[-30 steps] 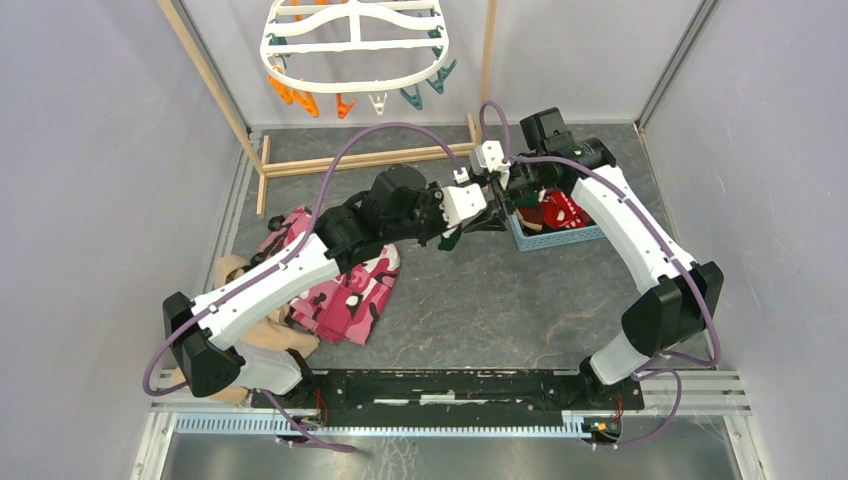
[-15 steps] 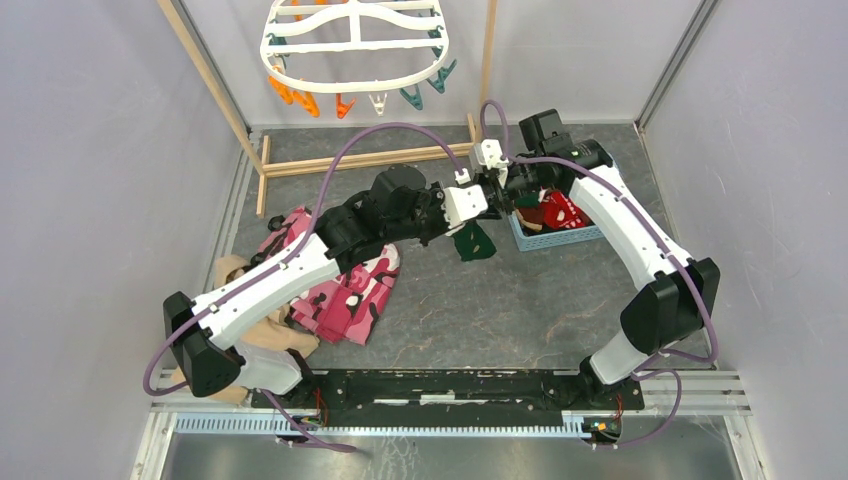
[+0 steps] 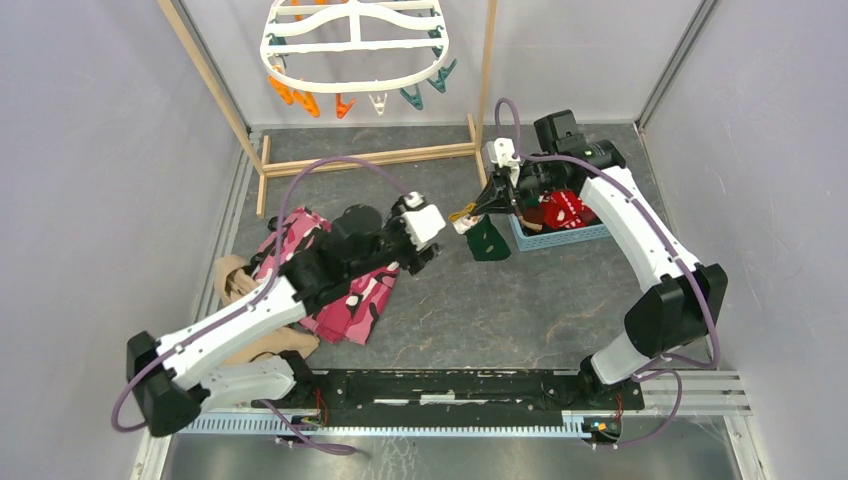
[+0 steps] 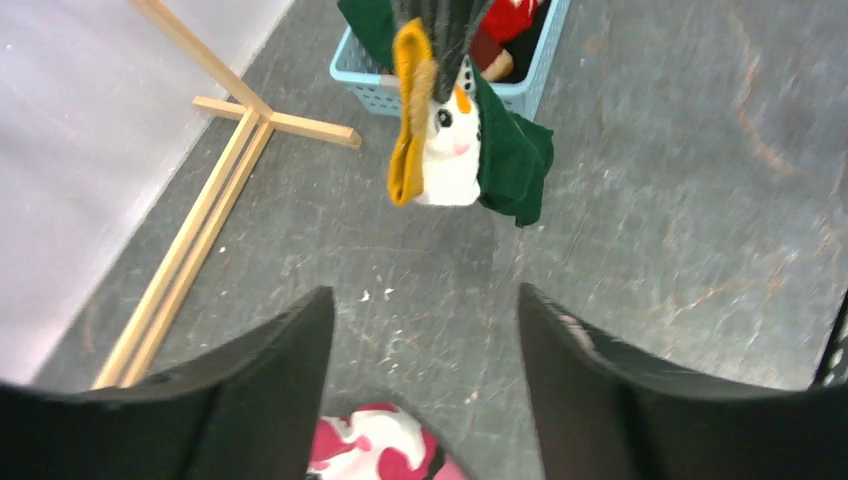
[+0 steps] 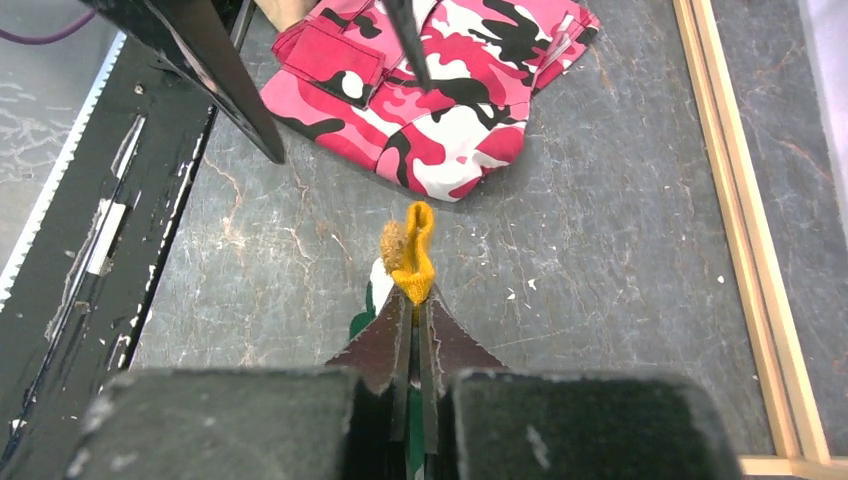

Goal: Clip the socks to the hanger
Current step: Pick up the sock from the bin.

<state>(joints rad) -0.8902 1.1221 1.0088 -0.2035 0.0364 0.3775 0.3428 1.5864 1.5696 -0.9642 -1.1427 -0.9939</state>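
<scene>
On the near left of the grey surface point(image 3: 480, 310) lies a pink camouflage garment point(image 3: 345, 300), partly covering a tan cloth point(image 3: 235, 275). The left hand point(image 4: 425, 292) hovers at the far right edge of that garment with its fingers spread apart and nothing between them. Just beyond it, the right hand point(image 5: 412, 300) is clamped on a dark green sock point(image 3: 488, 240) at its yellow cuff. The sock hangs down from the fingers, showing a white figure print, just beside the left corner of a light blue basket point(image 3: 560, 238). A red sock point(image 3: 565, 210) lies inside the basket. Farther back stands the wooden stand point(image 3: 370, 158). The white hanger point(image 3: 355, 47) hangs above the far end, well apart from both hands, with no sock on its clips point(image 3: 300, 98).
</scene>
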